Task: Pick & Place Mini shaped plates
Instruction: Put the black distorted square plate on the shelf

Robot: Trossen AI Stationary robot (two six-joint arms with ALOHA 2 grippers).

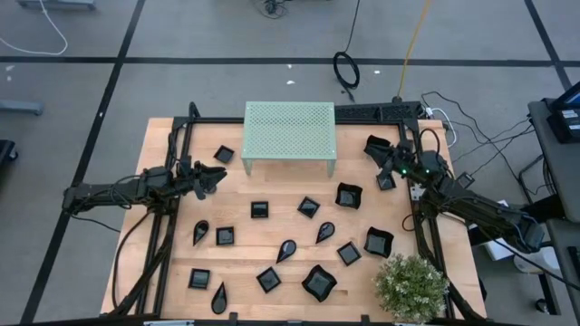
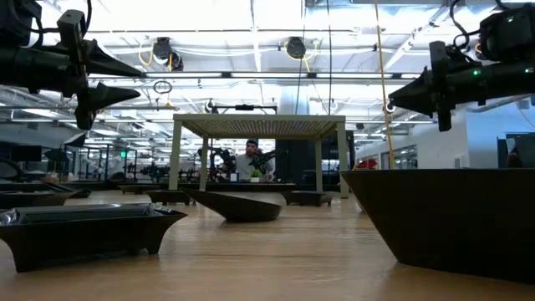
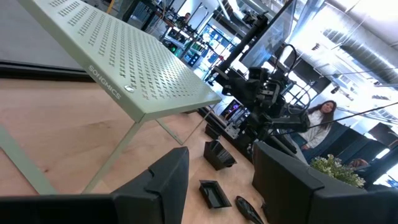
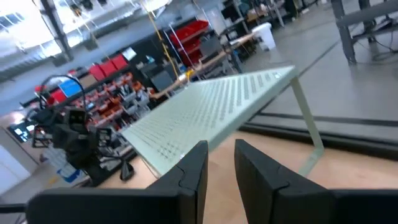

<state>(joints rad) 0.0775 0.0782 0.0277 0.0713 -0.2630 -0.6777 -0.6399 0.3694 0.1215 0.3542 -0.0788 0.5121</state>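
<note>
The big dark plate point(image 2: 447, 221) in the low view runs off the edge — well in front of the green stand point(image 2: 259, 127), shape untellable.

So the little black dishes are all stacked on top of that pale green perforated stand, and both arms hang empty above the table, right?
Not quite: the high view shows the glossy black dishes scattered on the wooden table, none on the pale green perforated stand.

Seen level across the wooden table point(image 2: 276, 259), black mini shaped plates sit at several depths: a square one point(image 2: 88, 232) near the left edge, a shallow leaf-shaped one point(image 2: 241, 206) in the middle, and a large dark one point(image 2: 451, 217) close at the right. The pale green perforated stand point(image 2: 261, 127) rises farther back. The left gripper point(image 2: 113, 75) hangs high at left with fingers spread; the right gripper point(image 2: 399, 92) hangs high at right. A person point(image 2: 252, 160) sits beyond the table.
</note>
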